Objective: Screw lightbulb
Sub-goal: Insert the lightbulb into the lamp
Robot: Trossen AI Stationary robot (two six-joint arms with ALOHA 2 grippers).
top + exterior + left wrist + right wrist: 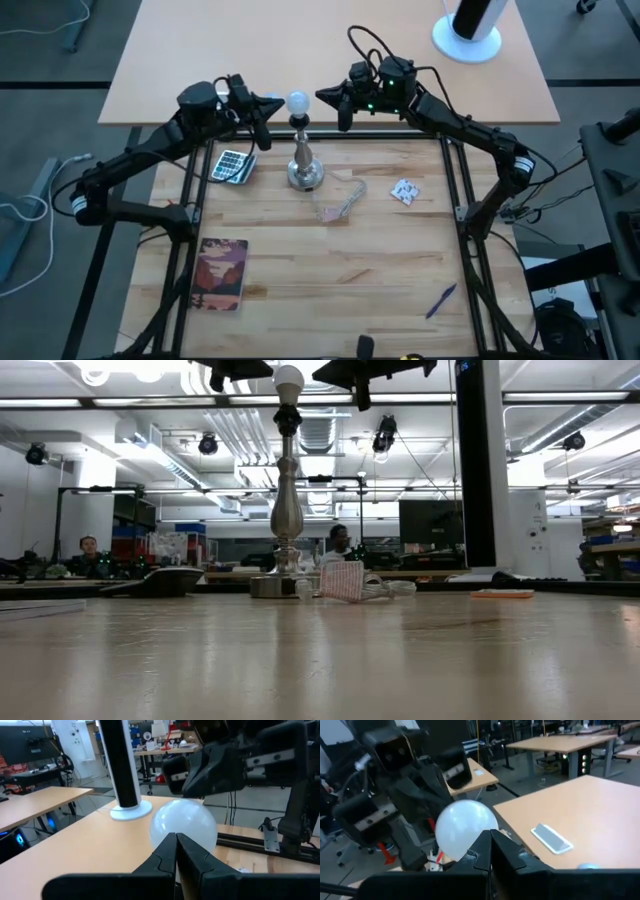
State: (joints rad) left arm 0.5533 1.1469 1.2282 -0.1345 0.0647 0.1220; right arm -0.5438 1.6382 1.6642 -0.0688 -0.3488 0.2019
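Observation:
The lightbulb [298,101], white and round, sits in the black socket on top of the silver lamp stand [304,165]. The stand is upright with its round foot on the wooden table, near the far edge. My left gripper [277,103] is shut and level, its tips just left of the bulb [183,824]. My right gripper [323,95] is shut too, level, with its tips just right of the bulb [465,826]. In the low view both grippers [262,368] [322,372] flank the bulb [289,377] at the top of the picture. My left gripper's shut fingertips [176,840] point level at the bulb's round side from the table's left; I cannot tell whether they touch it. My right gripper's shut fingertips [489,838] point level at the bulb's opposite side from the table's right; whether they touch it does not show either.
A calculator [232,166] lies left of the stand and a clear bag with a pink patch [340,200] right of it. Further off are a white packet [405,191], a book [222,273] at the near left and a blue pen [441,300] at the near right. People sit in the room beyond.

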